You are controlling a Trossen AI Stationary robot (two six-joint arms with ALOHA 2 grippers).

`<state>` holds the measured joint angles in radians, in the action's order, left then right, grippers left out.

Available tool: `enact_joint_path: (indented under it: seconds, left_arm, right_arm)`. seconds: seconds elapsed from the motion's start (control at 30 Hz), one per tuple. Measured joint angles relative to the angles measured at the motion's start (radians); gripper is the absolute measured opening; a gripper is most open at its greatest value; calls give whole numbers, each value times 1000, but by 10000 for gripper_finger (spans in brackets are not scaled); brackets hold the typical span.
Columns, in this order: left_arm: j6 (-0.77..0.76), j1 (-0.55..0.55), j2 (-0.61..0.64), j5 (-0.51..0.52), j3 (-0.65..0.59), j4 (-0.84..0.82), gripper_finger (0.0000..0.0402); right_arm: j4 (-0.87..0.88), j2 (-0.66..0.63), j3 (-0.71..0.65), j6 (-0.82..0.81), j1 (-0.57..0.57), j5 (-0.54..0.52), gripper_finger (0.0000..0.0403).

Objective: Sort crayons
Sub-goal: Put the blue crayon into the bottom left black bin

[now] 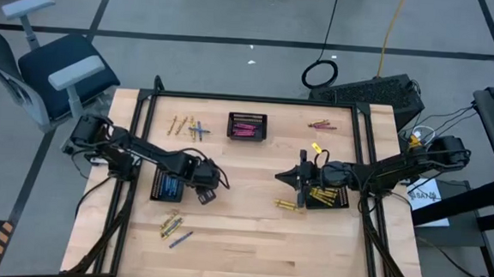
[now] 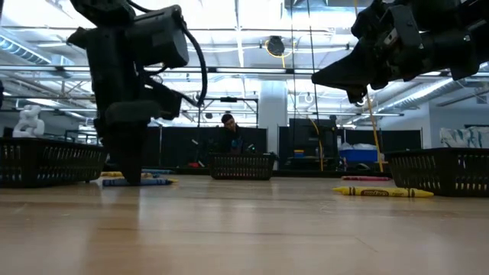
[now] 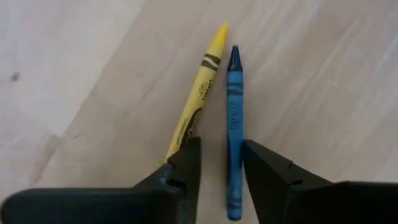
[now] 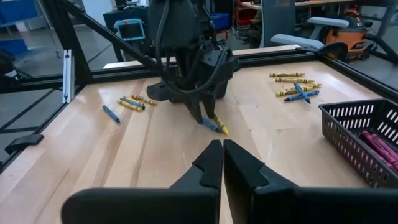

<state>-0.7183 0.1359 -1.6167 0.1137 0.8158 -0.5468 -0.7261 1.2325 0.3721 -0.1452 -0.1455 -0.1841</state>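
Left gripper (image 1: 208, 195), seen from above, sits low on the table (image 1: 249, 242) beside a black basket (image 1: 168, 186), while your right gripper (image 1: 284, 177) waits with fingers pressed together. At the left wrist, your fingers (image 3: 186, 165) stand partly apart astride a blue crayon (image 3: 234, 118), not yet clamping it, a yellow crayon (image 3: 198, 93) alongside. From the right wrist, you see both crayons under that gripper.

Crayon wrappers (image 3: 234, 118) printed — no text legible.
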Motion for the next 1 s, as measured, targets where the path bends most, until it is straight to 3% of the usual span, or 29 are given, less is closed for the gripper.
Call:
enact_joint_path:
  seconds: [0.23, 0.57, 0.67, 0.77, 0.9, 1.0]
  left_arm:
    - [1, 31, -8, 27, -1, 1, 13]
    - [-9, 153, 85, 124, 111, -10, 4]
    - [-149, 220, 167, 195, 134, -153, 3]
    - [-394, 295, 243, 239, 133, -407, 3]
    - [-754, 401, 310, 204, 130, -694, 3]
    - [-922, 448, 328, 176, 102, -761, 2]
  right_arm:
    - [5, 0, 0, 0, 0, 0, 0]
    - [10, 0, 0, 0, 0, 1, 0]
    - [13, 0, 0, 0, 0, 1, 0]
    - [13, 0, 0, 0, 0, 1, 0]
    - [13, 0, 0, 0, 0, 2, 0]
    - [13, 0, 0, 0, 0, 2, 0]
